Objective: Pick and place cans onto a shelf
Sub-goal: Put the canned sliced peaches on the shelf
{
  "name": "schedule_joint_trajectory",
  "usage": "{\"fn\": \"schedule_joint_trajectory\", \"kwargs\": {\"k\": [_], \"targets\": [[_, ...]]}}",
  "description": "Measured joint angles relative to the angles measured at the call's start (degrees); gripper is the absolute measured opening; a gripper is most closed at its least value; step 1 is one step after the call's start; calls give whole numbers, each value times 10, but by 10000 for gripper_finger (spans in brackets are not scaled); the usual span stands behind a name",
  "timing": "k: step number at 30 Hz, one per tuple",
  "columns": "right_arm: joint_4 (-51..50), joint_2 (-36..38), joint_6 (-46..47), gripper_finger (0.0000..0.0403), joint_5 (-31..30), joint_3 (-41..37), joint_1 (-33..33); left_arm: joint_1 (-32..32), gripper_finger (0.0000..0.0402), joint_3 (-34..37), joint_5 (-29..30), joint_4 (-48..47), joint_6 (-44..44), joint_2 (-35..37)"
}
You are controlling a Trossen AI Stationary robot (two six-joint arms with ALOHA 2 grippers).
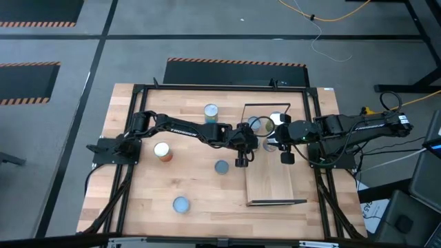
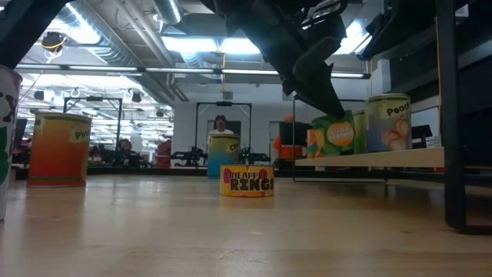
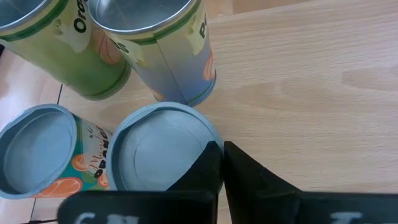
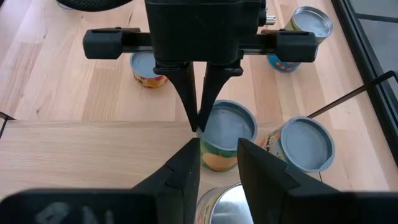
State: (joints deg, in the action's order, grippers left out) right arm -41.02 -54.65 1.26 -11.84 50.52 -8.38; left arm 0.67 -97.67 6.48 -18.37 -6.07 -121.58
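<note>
Left hand (image 4: 200, 99) pinched shut, empty, above orange can (image 4: 225, 135) on shelf (image 1: 270, 182). Right hand (image 4: 217, 165) part-open, empty. Cans: likely rigid, smooth, light; grip mid-wall.

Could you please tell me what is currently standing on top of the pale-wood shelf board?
At the far end of the pale-wood shelf stand upright cans, four by the wrist views, two blue-lidded. Overhead, both grippers cover most of them. The rest of the board shows bare.

my fingers (image 4: 217, 165): parted, over shelf (image 4: 87, 155) | left gripper (image 4: 200, 121): pinched shut, tips beside blue-topped can (image 4: 225, 127)
</note>
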Motion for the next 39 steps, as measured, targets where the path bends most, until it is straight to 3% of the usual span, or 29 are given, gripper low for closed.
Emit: {"fn": "schedule_joint_trajectory", "kwargs": {"k": [39], "targets": [[0,0,0,110,0,0,0,0,35,1,0,14,0,0]]}}
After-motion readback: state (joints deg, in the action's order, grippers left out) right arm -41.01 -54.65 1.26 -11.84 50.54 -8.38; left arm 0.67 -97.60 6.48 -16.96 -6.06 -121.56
